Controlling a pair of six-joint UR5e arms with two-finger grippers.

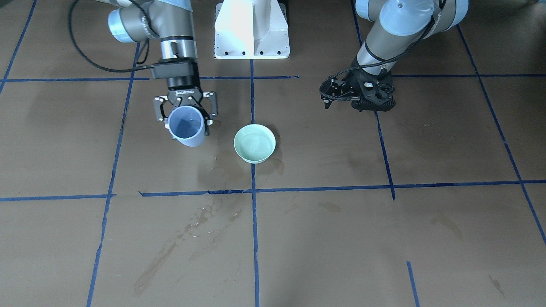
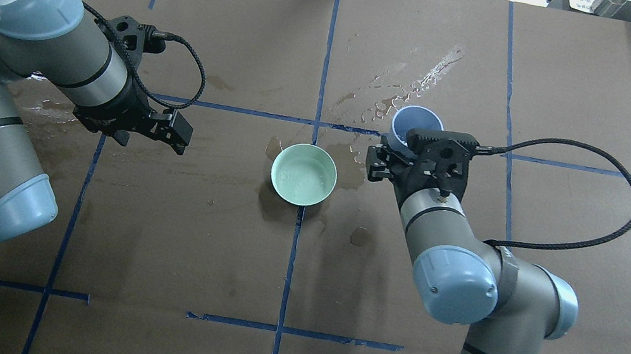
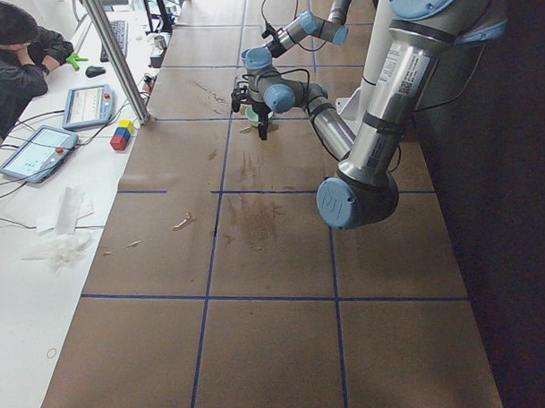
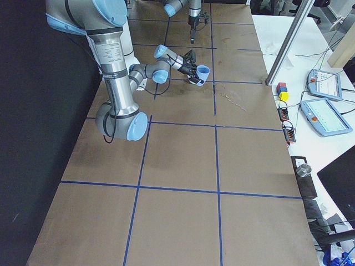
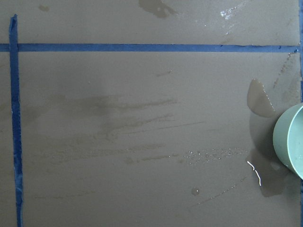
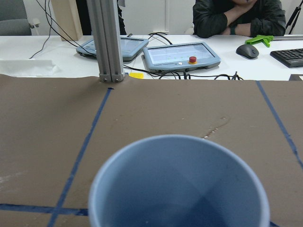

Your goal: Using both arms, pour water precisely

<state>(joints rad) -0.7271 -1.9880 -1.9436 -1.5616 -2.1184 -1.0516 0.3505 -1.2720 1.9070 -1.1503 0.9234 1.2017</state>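
Across the bench point(image 1: 426, 140), blotched with old spill point(image 1: 187, 238), both arms point(image 2: 442, 224) hang low. The right hand point(image 1: 187, 117) pinches a tilted blue cup point(image 1: 186, 128); the left hand point(image 2: 178, 135) carries nothing (spread or not, I cannot tell). Beside the right hand, the green bowl point(image 1: 251, 160) holds faintly shimmering water point(image 1: 254, 143); pouring seems partly done, some likely left in the cup.

Bowl point(image 2: 303, 174) sat mid-table point(image 2: 593, 89). Cup point(image 2: 416, 121) was in right gripper point(image 1: 186, 114), near bowl on robot's right, slightly farther out. Left gripper point(image 2: 176, 133) stood well apart on bowl's other side. Spill point(image 2: 394, 88) lay beyond cup.
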